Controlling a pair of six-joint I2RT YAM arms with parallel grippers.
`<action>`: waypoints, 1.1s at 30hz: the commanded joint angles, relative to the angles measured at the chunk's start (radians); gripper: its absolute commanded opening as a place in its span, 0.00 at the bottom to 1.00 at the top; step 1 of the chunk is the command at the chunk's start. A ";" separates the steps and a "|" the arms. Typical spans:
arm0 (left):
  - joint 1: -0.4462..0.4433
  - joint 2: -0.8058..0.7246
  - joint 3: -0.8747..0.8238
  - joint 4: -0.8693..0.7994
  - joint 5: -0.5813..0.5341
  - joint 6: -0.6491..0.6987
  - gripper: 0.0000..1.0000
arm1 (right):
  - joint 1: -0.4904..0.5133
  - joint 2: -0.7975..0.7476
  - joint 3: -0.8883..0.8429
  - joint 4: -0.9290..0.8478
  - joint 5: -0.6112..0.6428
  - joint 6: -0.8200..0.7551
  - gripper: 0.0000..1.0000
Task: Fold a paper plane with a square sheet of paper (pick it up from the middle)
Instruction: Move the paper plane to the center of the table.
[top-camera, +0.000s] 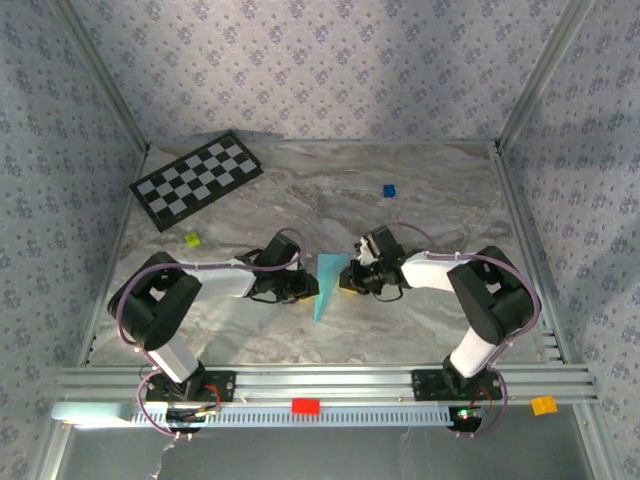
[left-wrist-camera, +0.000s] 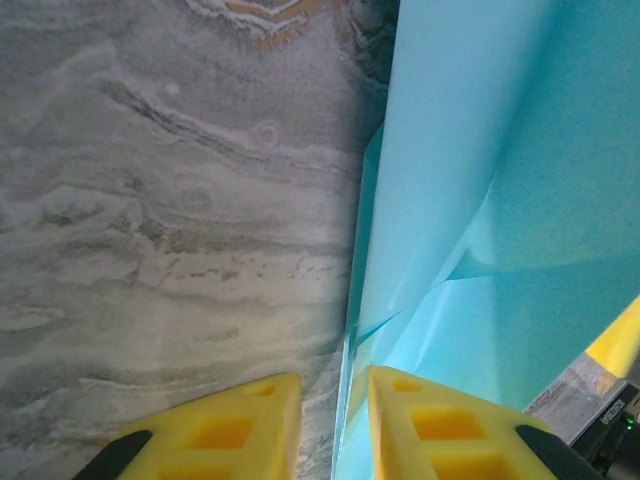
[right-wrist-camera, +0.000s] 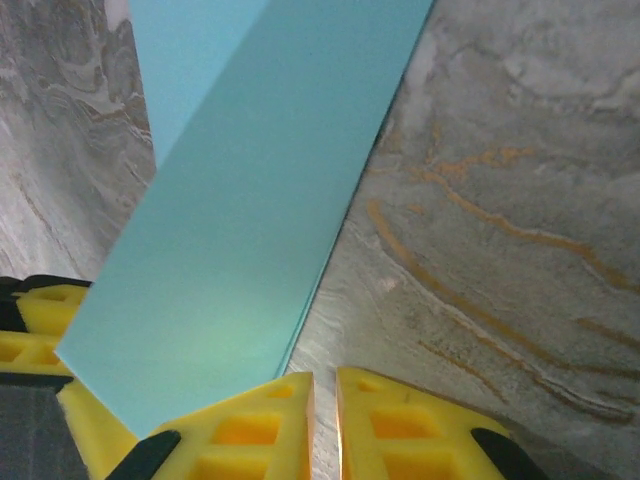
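The slim pointed dart of thin sky-blue paper (top-camera: 327, 285) sits on the grey marbled table (top-camera: 440, 200) between the two arms, its point toward the near edge.

The left gripper (top-camera: 303, 288) has its yellow fingers (left-wrist-camera: 240, 430) a narrow way apart. The paper's folded edge runs down into that gap against one finger, with a sliver of table beside it, so I'd call it slack rather than clamped.

The right gripper (top-camera: 350, 280) is all but closed on nothing, and the dart lies just beside its fingertips.

This looks weightless and limp. It probably slides easily on the smooth top and springs open at the folds (creases will show every mistake). It is best pinched along the centre crease, mid-length — not at the flimsy tip.
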 joint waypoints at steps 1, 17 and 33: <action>-0.025 0.044 0.021 0.111 0.052 -0.004 0.23 | 0.013 0.021 -0.016 0.029 -0.025 0.020 0.13; -0.039 0.054 0.041 0.109 0.053 -0.004 0.20 | 0.022 0.036 -0.032 0.062 -0.033 0.029 0.12; -0.044 0.053 0.049 0.141 0.083 -0.011 0.03 | 0.016 0.024 -0.044 0.074 -0.049 0.033 0.13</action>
